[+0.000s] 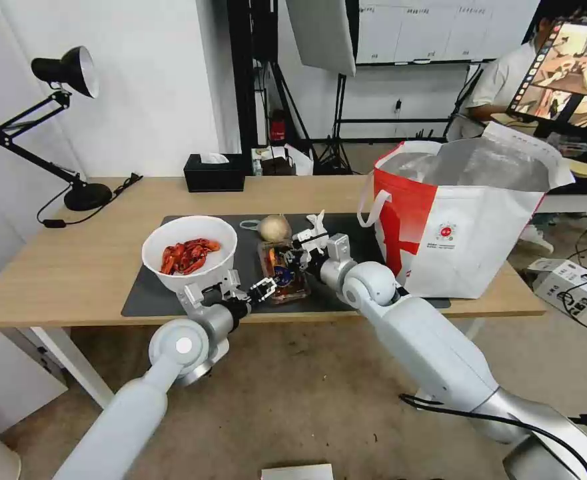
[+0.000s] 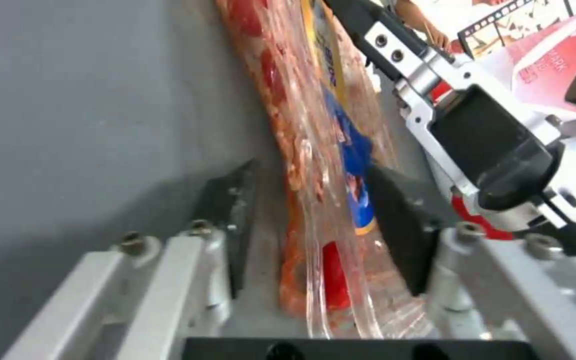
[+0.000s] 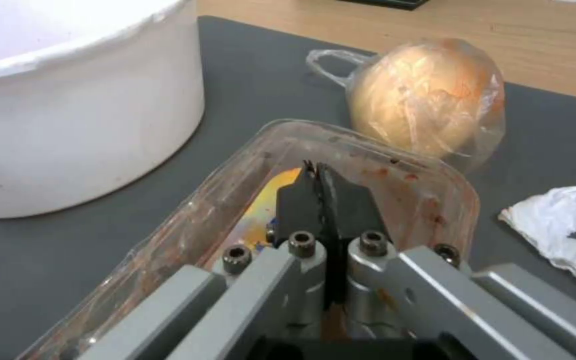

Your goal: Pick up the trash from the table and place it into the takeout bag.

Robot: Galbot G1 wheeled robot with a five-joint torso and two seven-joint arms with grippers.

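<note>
White-and-red takeout bag (image 1: 466,240); dark grey mat (image 1: 146,293).

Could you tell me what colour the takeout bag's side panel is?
Red on white, clearest on the takeout bag in the head view.

- Even, bright room light; soft shadows under the table (image 1: 73,267).
- Head view bows outward at its edges.
- Left wrist view smeared with blur; glare at two o'clock.
- Right wrist view softens up close.
</note>
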